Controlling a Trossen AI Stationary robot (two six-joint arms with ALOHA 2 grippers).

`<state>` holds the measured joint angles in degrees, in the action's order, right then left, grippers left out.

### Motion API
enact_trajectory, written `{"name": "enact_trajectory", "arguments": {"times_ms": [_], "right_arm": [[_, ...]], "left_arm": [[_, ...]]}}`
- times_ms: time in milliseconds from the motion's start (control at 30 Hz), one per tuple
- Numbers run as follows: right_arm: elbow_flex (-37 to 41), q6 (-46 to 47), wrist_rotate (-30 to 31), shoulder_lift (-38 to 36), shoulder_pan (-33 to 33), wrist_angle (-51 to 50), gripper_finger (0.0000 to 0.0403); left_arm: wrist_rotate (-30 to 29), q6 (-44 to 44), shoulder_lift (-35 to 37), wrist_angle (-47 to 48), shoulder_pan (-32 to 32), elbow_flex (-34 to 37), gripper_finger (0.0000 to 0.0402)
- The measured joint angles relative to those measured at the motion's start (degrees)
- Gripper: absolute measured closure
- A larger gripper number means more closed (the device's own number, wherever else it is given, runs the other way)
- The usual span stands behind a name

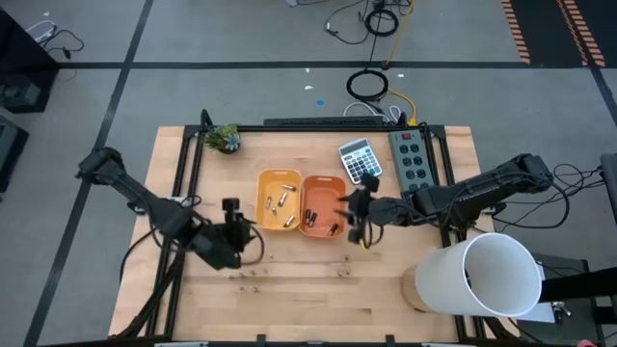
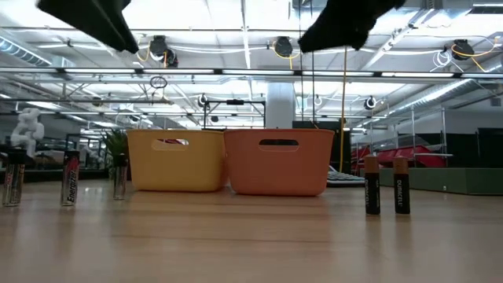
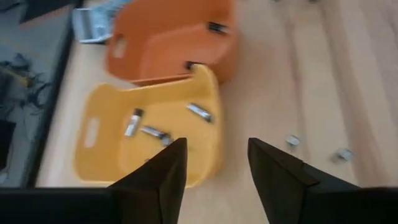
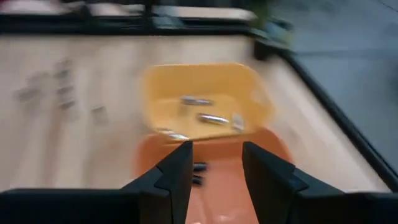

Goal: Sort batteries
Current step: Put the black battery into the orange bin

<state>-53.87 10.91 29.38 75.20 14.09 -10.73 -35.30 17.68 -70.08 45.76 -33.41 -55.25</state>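
From above, the light wooden table (image 1: pixel 308 308) carries two small plastic trays side by side, touching: a yellow tray (image 1: pixel 278 200) on the left and an orange tray (image 1: pixel 323 204) on the right. Pale silvery batteries (image 1: pixel 285 200) lie in the yellow tray and dark batteries (image 1: pixel 310 215) in the orange one, while more small batteries (image 1: pixel 253 273) are scattered on the bare wood in front of the trays. The left gripper (image 1: pixel 231 214) hovers just left of the yellow tray, and the right gripper (image 1: pixel 355 214) is at the right edge of the orange tray; near it are a grey calculator (image 1: pixel 360 160) and a power strip (image 1: pixel 412 159), so this side is more crowded. The low view adds what the top hides: the loose batteries stand upright, three silvery ones (image 2: pixel 70 181) at the left and two dark ones with copper tops (image 2: pixel 387 185) at the right, with open wood between them. In the left wrist view, the left gripper (image 3: pixel 216 165) has its fingers apart, holding nothing, above the near rim of the yellow tray (image 3: pixel 93 162). In the right wrist view, the right gripper (image 4: pixel 216 165) is also spread and empty, over the orange tray (image 4: pixel 217 180), where dark batteries (image 4: pixel 198 167) lie.
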Motion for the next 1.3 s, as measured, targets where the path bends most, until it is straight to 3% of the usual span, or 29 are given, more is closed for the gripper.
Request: {"name": "enact_trajectory", "arguments": {"times_ms": [133, 267, 367, 600, 733, 867, 1000, 1300], "right_arm": [[0.23, 3.31, 7.84, 0.14, -0.7, -3.13, 0.0281], [2.44, -0.27, 7.17, 1.16, -0.62, 2.03, 0.0307], [6.0, -3.67, 3.97, 2.51, -1.15, 8.93, 0.0327], [11.49, -8.52, -11.43, 3.34, -1.93, 17.83, 0.0341], [11.08, -4.22, -11.44, 3.9, 0.39, 11.49, 0.0327], [9.13, 2.37, -10.37, 7.26, 4.39, -0.17, 0.0312], [5.42, 4.66, -10.31, 8.15, 9.44, -1.5, 0.0296], [4.59, 12.23, -8.67, 11.49, 12.57, -3.56, 0.0269]], "left_arm": [[-5.76, 0.25, 3.9, 0.67, 1.86, 2.64, 0.0235], [-8.52, -0.72, 6.59, 1.0, 3.71, 5.94, 0.0246], [-8.59, -0.65, 7.53, -0.17, 6.37, 8.82, 0.0252], [-5.92, -6.84, 9.73, -10.79, 11.58, 14.41, 0.0254], [-5.17, -10.82, 9.94, -16.92, 12.83, 16.04, 0.0254], [-5.43, -16.73, 9.85, -30.76, 12.87, 19.76, 0.0254], [-5.49, -18.22, 9.74, -38.06, 12.83, 21.82, 0.0254], [-5.68, -18.13, 9.41, -38.44, 12.83, 22.06, 0.0254]]}}
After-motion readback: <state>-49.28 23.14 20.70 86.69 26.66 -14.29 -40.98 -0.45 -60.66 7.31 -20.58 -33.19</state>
